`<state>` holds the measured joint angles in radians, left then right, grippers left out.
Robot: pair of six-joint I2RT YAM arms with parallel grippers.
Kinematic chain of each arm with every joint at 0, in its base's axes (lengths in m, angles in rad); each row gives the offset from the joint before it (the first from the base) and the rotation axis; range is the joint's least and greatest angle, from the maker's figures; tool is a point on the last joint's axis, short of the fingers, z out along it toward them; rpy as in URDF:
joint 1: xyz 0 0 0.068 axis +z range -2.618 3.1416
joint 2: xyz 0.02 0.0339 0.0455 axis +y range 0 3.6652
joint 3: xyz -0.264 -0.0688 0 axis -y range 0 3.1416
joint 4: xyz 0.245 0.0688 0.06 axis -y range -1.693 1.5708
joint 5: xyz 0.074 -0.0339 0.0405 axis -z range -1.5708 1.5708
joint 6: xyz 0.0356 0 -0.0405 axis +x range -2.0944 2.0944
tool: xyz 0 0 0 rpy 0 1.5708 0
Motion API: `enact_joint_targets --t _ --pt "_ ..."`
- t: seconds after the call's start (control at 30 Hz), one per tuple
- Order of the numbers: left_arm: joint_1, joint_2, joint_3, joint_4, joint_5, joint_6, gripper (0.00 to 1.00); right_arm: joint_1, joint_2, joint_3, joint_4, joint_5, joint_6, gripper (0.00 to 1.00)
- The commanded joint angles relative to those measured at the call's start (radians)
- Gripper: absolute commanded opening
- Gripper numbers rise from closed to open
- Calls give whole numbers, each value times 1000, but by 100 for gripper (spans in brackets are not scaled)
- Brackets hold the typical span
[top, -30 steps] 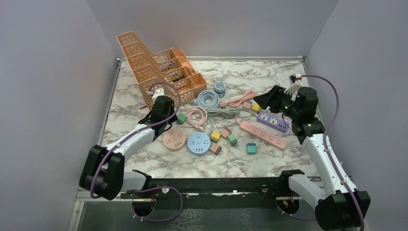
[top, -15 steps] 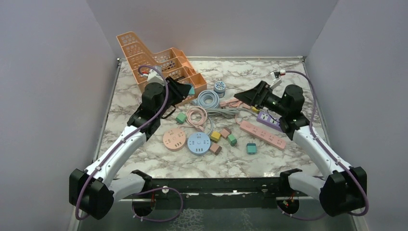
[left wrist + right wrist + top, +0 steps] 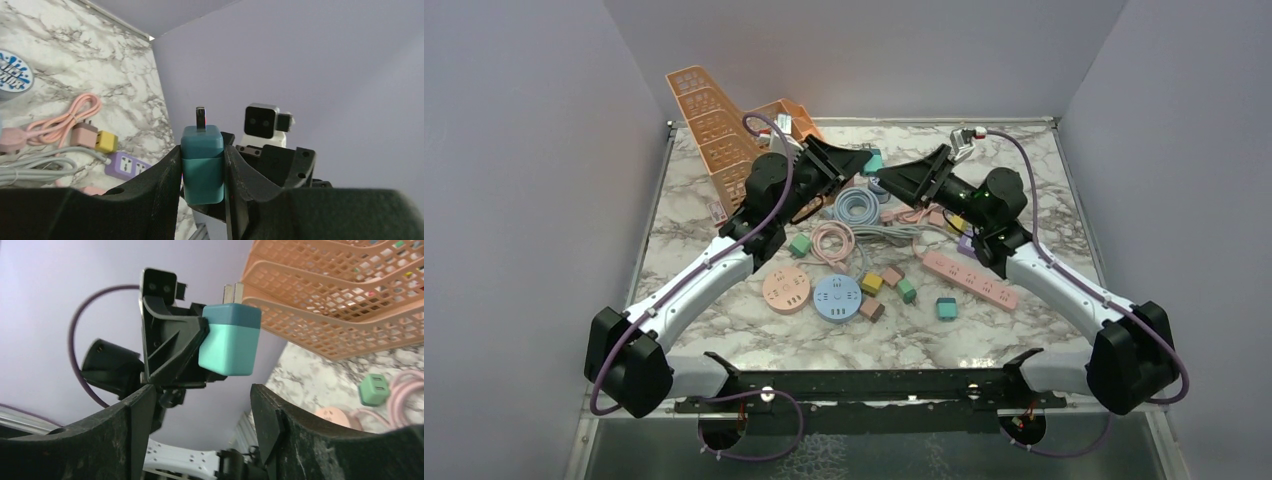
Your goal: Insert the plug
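Marble table (image 3: 754, 335), lilac walls around it. Above the middle of its far edge the left gripper (image 3: 856, 160) pinches the teal plug (image 3: 201, 165) by its body, fingers nearly closed on it. The prongs stick out past the fingertips, probably to leave them free for a socket. Facing it, the right gripper (image 3: 886, 182) has its fingers spread wide and holds nothing. It is near the plug but apart from it, apparently lined up for a handover. A likely target is the pink strip (image 3: 969, 279), lying toward the right edge.
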<state>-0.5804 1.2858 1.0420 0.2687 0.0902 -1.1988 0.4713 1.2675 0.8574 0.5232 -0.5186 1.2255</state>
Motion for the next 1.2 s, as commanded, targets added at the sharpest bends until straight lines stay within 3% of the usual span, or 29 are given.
enact_joint_targets --t 0.0,0.27,0.5,0.63,0.77,0.8,0.93,1.17 --pt "-1 -2 27 100 45 -91 22 4 47 43 112 76 148 66" --pt "-1 -11 19 127 59 -119 22 4 97 57 183 93 235 57" --pt "-1 -23 1 133 76 -108 25 4 130 62 264 55 249 31" --pt "30 -59 -49 134 88 -101 38 4 133 60 313 27 185 22" --pt "109 -85 -79 133 209 -40 66 -1 120 60 277 -65 78 21" --pt "189 -95 -100 133 402 22 77 -12 108 73 212 -199 -47 21" --pt "272 -105 -103 117 654 148 98 -14 88 116 27 -391 -251 21" --pt "281 -124 -86 -54 846 383 99 -14 82 283 -451 -556 -651 21"
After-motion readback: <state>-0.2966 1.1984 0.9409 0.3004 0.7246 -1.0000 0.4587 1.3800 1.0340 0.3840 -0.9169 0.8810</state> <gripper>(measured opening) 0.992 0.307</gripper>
